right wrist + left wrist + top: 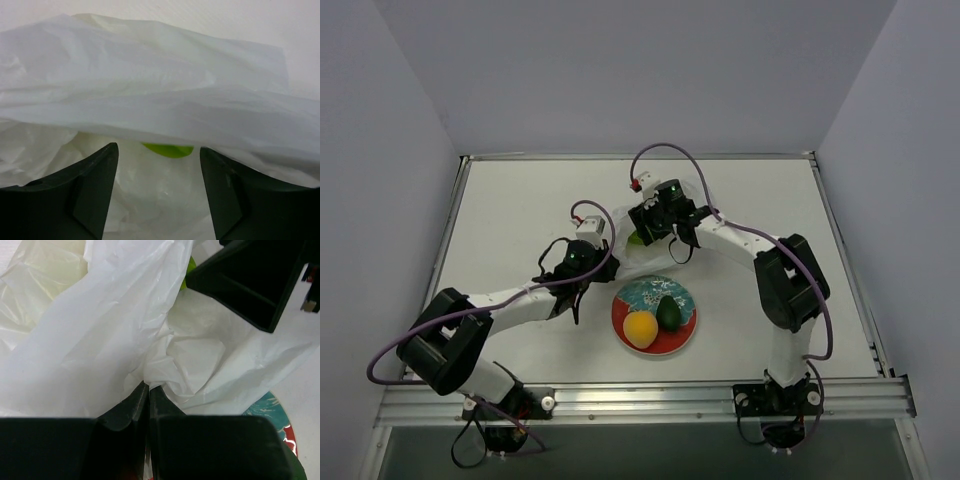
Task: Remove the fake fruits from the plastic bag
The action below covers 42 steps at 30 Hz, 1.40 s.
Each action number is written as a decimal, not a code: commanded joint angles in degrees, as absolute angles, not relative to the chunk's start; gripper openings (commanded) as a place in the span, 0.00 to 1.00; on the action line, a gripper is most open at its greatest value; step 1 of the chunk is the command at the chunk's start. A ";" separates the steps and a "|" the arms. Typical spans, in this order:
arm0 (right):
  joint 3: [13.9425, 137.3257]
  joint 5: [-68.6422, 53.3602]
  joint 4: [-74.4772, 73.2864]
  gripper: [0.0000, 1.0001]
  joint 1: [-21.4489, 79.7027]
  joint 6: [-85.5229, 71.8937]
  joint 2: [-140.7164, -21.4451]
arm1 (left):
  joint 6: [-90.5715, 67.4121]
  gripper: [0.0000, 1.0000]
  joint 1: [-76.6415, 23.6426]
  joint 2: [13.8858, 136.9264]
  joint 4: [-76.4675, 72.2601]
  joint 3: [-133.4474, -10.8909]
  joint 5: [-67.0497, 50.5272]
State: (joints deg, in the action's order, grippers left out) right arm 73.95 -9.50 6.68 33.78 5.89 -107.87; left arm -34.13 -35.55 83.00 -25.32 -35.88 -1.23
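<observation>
Right gripper (159, 150) stood spread at the plastic bag (150, 85) mouth; left gripper (148, 390) pinched its film.
A green fruit (167, 149) lay inside, ahead of the open jaws, untouched; the fingers should slide under the upper film, then close squarely. Counted: one bag, one plate (688, 330), two fruits on it, an orange-yellow fruit (640, 328) and a dark green fruit (668, 312), one in the bag.
</observation>
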 commanded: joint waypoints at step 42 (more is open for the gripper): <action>84.56 -6.60 4.92 0.33 35.86 12.22 -117.87 | -33.49 0.02 -34.45 84.11 -26.10 -37.62 -0.97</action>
